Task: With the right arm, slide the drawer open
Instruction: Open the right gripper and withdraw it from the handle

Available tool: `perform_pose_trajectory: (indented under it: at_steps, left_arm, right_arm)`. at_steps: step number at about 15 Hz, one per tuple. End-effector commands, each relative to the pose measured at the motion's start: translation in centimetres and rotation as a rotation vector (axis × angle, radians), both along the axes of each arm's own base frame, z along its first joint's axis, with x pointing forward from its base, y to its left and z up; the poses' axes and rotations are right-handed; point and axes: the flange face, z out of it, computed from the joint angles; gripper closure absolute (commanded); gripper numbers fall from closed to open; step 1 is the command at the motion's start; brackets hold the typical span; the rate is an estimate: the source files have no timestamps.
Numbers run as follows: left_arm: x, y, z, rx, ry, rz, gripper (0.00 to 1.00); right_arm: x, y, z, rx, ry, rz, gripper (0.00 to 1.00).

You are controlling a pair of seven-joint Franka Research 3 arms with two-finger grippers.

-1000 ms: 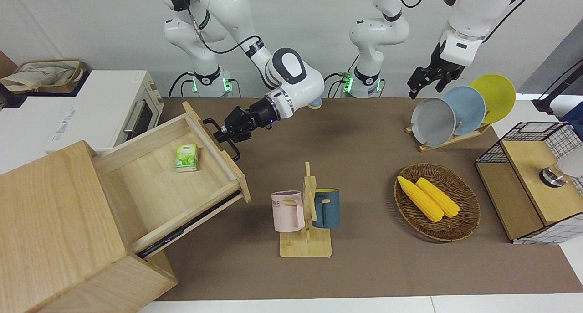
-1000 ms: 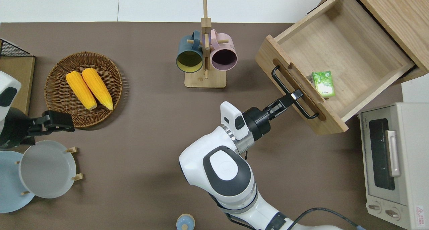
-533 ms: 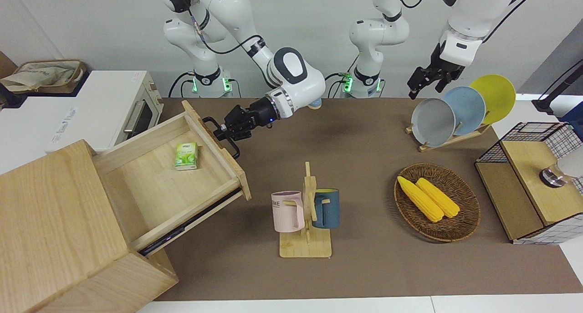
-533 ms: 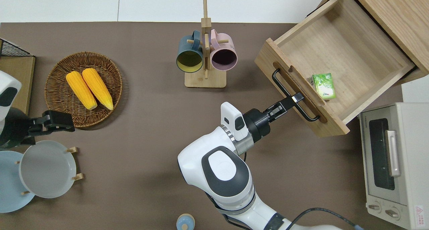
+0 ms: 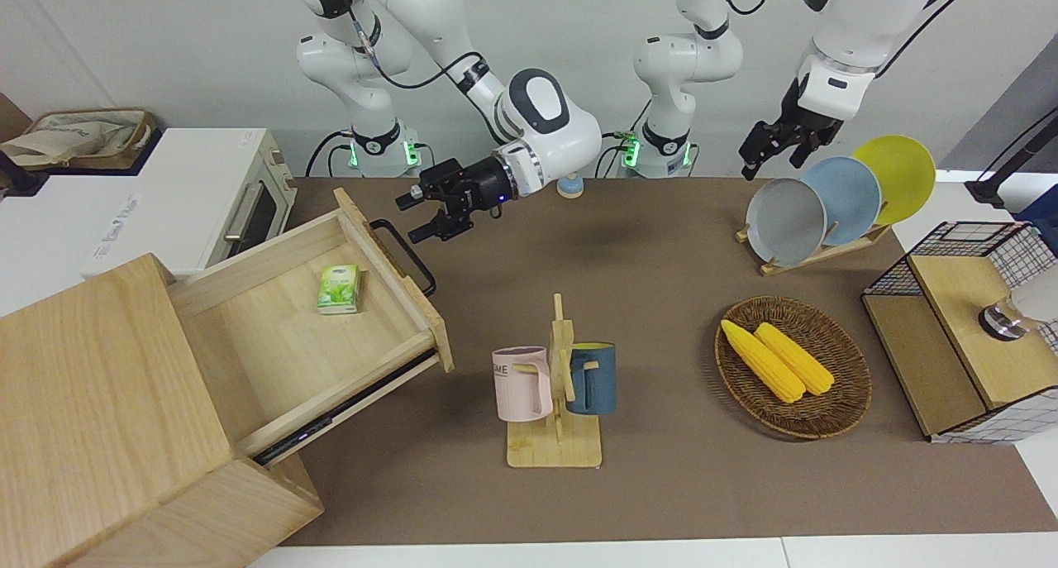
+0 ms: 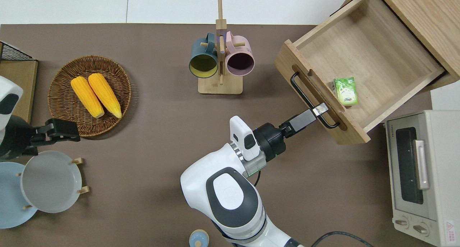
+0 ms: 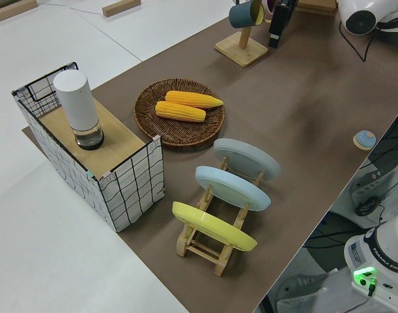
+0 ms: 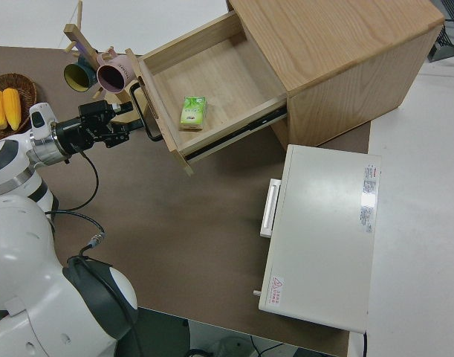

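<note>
The drawer (image 5: 281, 345) (image 6: 366, 49) (image 8: 212, 74) stands pulled far out of the light-wood cabinet (image 5: 91, 403), toward the right arm's end of the table. A green packet (image 5: 339, 287) (image 6: 345, 91) lies inside it. The black bar handle (image 5: 405, 254) (image 6: 309, 97) on the drawer's front is free. My right gripper (image 5: 411, 218) (image 6: 321, 109) (image 8: 128, 119) hovers open just over the handle, with nothing between its fingers. A blue light glows at its wrist. The left arm is parked.
A white toaster oven (image 5: 207, 196) (image 6: 420, 175) stands beside the cabinet, nearer to the robots. Mid-table is a mug rack (image 5: 555, 386) with two mugs. Toward the left arm's end are a corn basket (image 5: 793, 365), a plate rack (image 5: 826, 200) and a wire-mesh box (image 5: 967, 328).
My right gripper was shut on the drawer's handle a second ago; it has since let go, opened and risen off the bar. The drawer stays out.
</note>
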Motion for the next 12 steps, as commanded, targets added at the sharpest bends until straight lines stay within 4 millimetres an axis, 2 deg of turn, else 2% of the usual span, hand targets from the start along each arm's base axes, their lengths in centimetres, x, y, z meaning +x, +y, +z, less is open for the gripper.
perform_pose_trajectory:
  at_steps: [1,3,8,10,12]
  left_arm:
    - [-0.4,0.2,0.5,-0.001,0.005,-0.006,0.01]
    - [-0.4,0.2,0.5,-0.001,0.005,-0.006,0.01]
    - [-0.4,0.2,0.5,-0.001,0.005,-0.006,0.01]
    - [-0.4,0.2,0.5,-0.001,0.003,-0.006,0.01]
    - [-0.4,0.2,0.5,-0.001,0.005,-0.006,0.01]
  right_arm:
    - [-0.5,0.2,1.0,-0.015,0.012,-0.004,0.015]
    - [-0.8,0.4,1.1,-0.010,0.017,-0.005,0.015]
    - [-2.7,2.6,1.1,0.014,0.049,0.012,0.015]
    - [-3.3,3.1,1.7,0.033,0.052,0.013,0.015]
    - [-3.9,4.1,3.3,0.100,0.064,0.007,0.015]
